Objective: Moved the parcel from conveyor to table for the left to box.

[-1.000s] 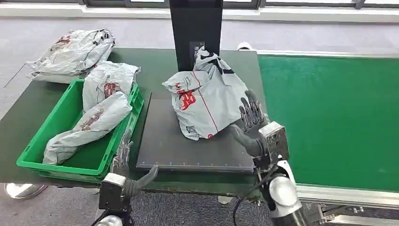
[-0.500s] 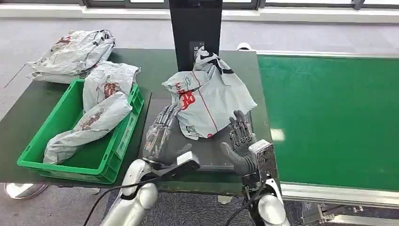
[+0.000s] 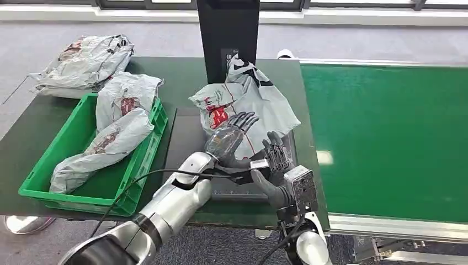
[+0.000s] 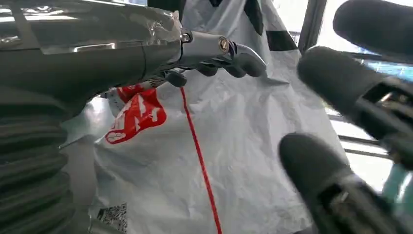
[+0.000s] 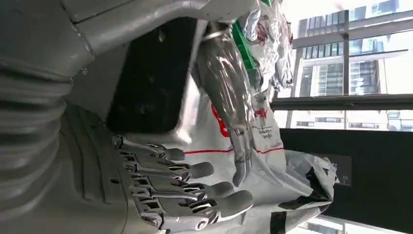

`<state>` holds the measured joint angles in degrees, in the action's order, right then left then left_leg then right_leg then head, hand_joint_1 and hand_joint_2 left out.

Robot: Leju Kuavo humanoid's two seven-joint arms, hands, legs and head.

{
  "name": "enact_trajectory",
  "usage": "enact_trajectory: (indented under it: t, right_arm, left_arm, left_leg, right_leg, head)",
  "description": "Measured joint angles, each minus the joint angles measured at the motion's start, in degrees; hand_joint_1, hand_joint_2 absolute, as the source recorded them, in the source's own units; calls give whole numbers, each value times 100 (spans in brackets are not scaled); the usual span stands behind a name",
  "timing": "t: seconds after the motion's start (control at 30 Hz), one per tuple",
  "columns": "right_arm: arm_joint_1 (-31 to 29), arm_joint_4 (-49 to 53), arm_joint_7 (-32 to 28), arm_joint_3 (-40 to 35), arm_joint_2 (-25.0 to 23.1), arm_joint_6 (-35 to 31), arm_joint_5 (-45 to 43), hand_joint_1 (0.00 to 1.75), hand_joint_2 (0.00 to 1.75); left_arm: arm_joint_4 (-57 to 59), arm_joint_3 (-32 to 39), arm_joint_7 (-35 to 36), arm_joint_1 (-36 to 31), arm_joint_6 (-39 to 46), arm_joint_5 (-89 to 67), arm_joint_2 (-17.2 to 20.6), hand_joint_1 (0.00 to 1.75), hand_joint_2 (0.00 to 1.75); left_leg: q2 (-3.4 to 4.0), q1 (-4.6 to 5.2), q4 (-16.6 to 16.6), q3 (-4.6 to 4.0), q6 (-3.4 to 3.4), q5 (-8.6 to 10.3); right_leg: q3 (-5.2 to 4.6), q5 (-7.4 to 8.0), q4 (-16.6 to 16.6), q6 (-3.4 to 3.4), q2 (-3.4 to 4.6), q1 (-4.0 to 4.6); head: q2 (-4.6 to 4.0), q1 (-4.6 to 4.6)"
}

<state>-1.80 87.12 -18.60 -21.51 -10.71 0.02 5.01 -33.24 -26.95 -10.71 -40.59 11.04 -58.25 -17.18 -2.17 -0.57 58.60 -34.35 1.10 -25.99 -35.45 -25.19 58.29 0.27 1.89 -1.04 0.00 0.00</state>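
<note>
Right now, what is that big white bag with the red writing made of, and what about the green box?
The parcel looks like thin, slightly shiny plastic film: it crumples and glints. The green box looks like hard moulded plastic, with stiff ribbed walls.

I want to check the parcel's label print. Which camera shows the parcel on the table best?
The head view: the whole parcel lies on the dark mat, with the left hand in front. The left wrist view shows a close-up of its red print; the right wrist view shows it sideways, partly hidden.
</note>
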Motion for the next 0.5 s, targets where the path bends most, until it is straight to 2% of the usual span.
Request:
enact_trajectory:
  t: [0.23,0.4,0.5]
  right_arm:
    - [-32,74,26,22,-11,-55,-7,0,175]
    - [-95,74,46,39,-13,-149,-37,0,175]
    - [-104,74,74,48,-13,-177,-46,0,175]
  left_arm:
    - [614,-81,346,-530,83,-24,-210,0,175]
    - [843,-395,1046,-753,424,-382,-297,0,175]
    - [918,-568,1178,-842,446,-435,-306,0,175]
  left_leg:
    - [0,0,0,-1,0,0]
    - [-1,0,0,-2,0,0]
    - [0,0,0,-2,0,0]
  right_leg:
    - [1,0,0,0,0,0]
    - [1,0,0,0,-1,-1]
    - [1,0,0,0,0,-1]
  head:
    - [2,0]
    - [2,0]
    - [0,0]
